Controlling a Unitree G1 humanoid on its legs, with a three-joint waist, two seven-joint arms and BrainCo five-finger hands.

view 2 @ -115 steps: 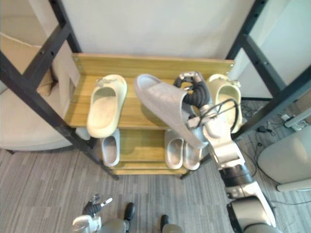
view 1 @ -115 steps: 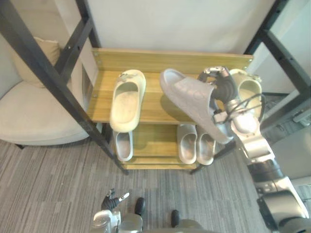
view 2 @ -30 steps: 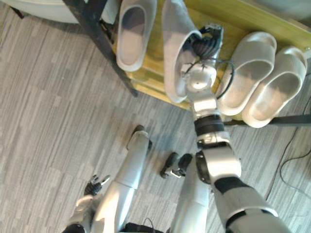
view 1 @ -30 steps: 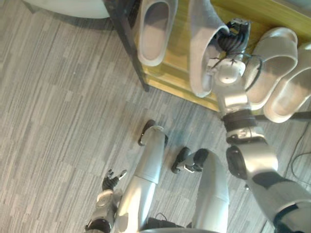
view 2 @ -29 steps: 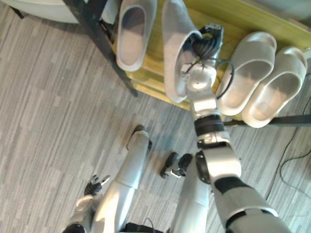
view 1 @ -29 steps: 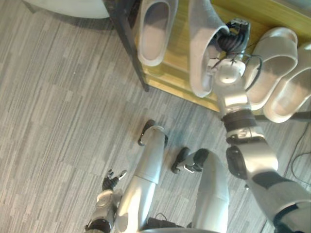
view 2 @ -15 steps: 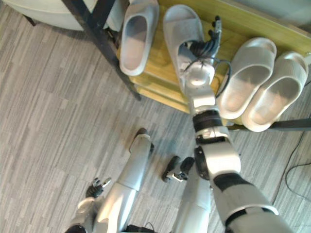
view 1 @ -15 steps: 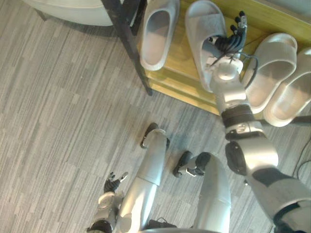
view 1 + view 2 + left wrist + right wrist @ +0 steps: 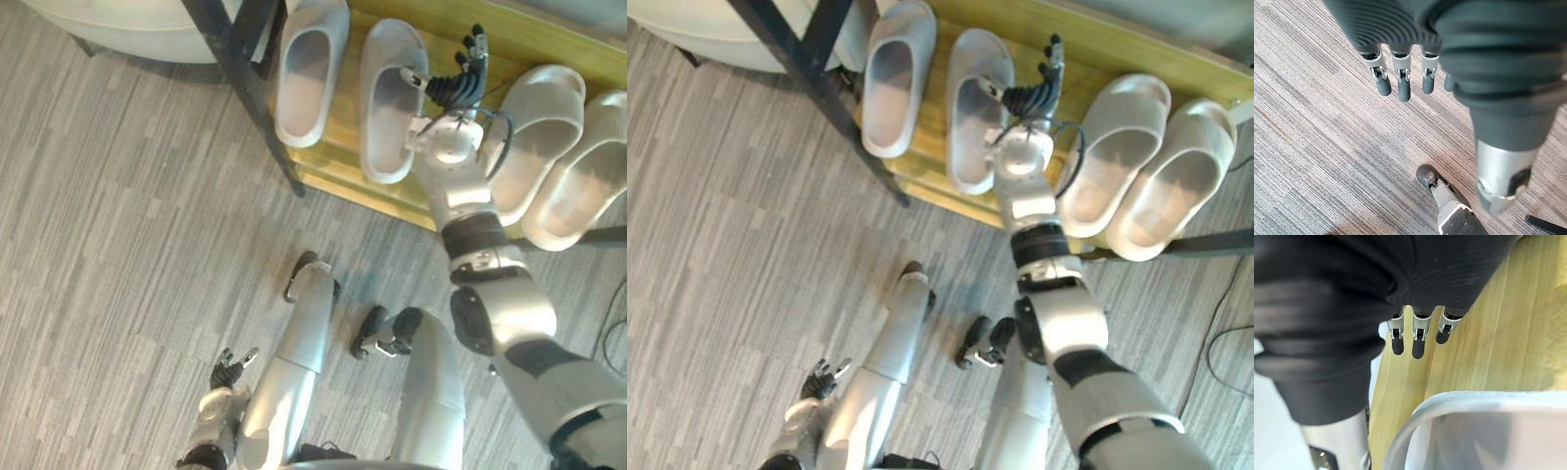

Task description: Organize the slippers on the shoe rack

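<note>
Left eye view: four grey slippers sole-down on the shoe rack's wooden shelf (image 9: 345, 147), heels toward its front edge. Leftmost slipper (image 9: 309, 73) just beside the black frame post (image 9: 240, 59); second slipper (image 9: 390, 98) next to it, apart by a narrow strip of wood. Right robot hand (image 9: 453, 86) above the shelf, between the second slipper and the third slipper (image 9: 537, 122). Fingers straight and spread, pointing to the back of the shelf, nothing in them. Thumb over the second slipper's right rim; contact unclear. Left robot hand (image 9: 227, 369) low by the view's bottom edge, over the grey carpet floor (image 9: 127, 245), well apart from the rack.

Right eye view: same layout. Third slipper and fourth slipper (image 9: 1174, 176) side by side at the shelf's right end, angled, sides touching or nearly so. Pale cushioned seat (image 9: 686, 15) at the top left, behind the post.

Left wrist view: fingers (image 9: 1402, 83) of the left robot hand straight, hanging relaxed over the carpet, holding nothing, thumb out to the side.

Right wrist view: fingers (image 9: 1418, 340) of the right robot hand straight over bare wood, empty. Grey rim of a slipper just below them, close to the palm, not gripped.
</note>
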